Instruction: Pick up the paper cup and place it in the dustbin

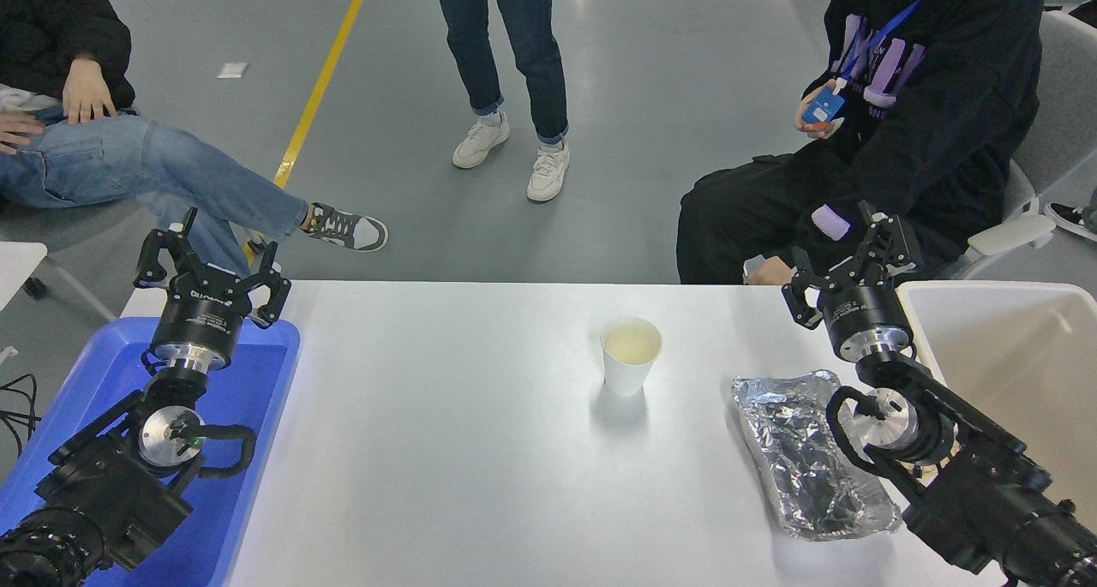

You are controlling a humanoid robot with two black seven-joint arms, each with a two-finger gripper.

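Your right gripper (844, 266) has its jaws spread wide with nothing between them, held above the table's far right corner; the left gripper (210, 261) is just as open and empty, parked over the blue tray (257, 450) at the lower left.

The move turns on this: the paper cup (631, 356) lies at about eight o'clock from the right jaws, well apart from them, standing upright with its mouth up, so its long axis is vertical. The right arm looks somewhat nearer to it than the left, and it is also the arm beside the dustbin (986, 300).

Going near to far: closest to you on the right is the crumpled foil tray (801, 454), lying at about five o'clock from the cup, partly under the right arm. It does not sit on the straight line from jaws to cup, but watch that your forearm does not drag it as you swing left. The table (446, 450) around the cup is bare. The dustbin is at three o'clock from the cup, at the right edge. Beyond the far edge people sit and stand; one person's hand (771, 272) rests near the table's far edge, close to your right gripper.
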